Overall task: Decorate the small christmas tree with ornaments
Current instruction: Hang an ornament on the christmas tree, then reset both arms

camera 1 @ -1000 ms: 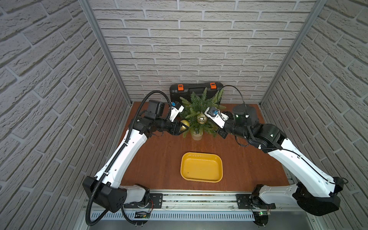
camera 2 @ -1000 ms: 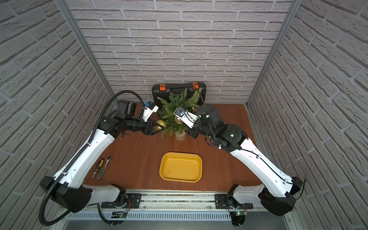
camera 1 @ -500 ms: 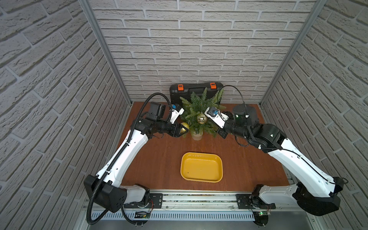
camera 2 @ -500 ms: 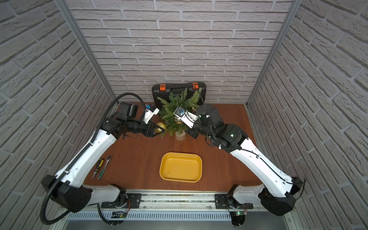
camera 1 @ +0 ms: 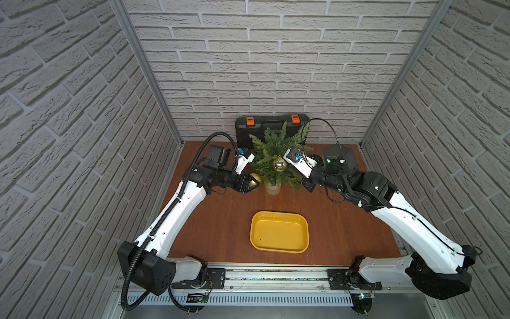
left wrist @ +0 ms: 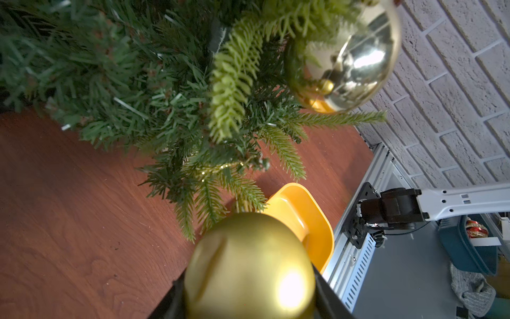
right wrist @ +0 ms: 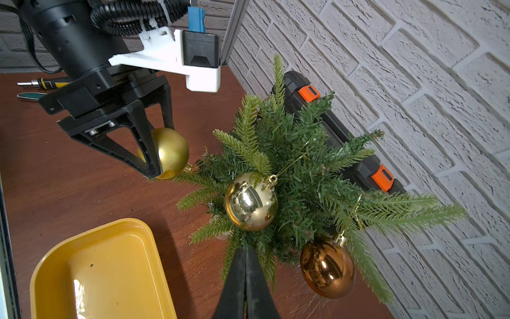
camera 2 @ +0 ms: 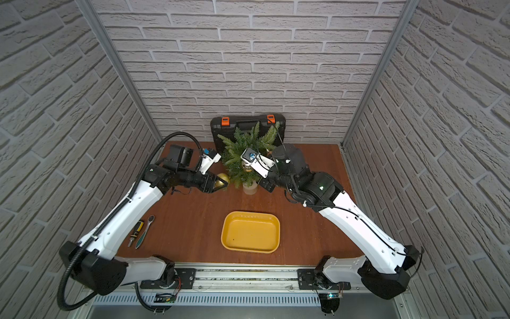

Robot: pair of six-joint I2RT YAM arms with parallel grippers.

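Grip: left pincer (right wrist: 162, 151) clamps gold bauble (right wrist: 173, 153) | right pincer (right wrist: 246, 252) together | copper bauble (right wrist: 327, 269): right wrist view, not left

No readable text, label, brand, number or sign is showing anywhere in these views, whether on the black case (camera 1: 271, 125), on the yellow tray (camera 1: 279, 233) or on the robot arms.

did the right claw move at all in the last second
No. The right claw stays shut in the same spot beside the branches of the small tree.
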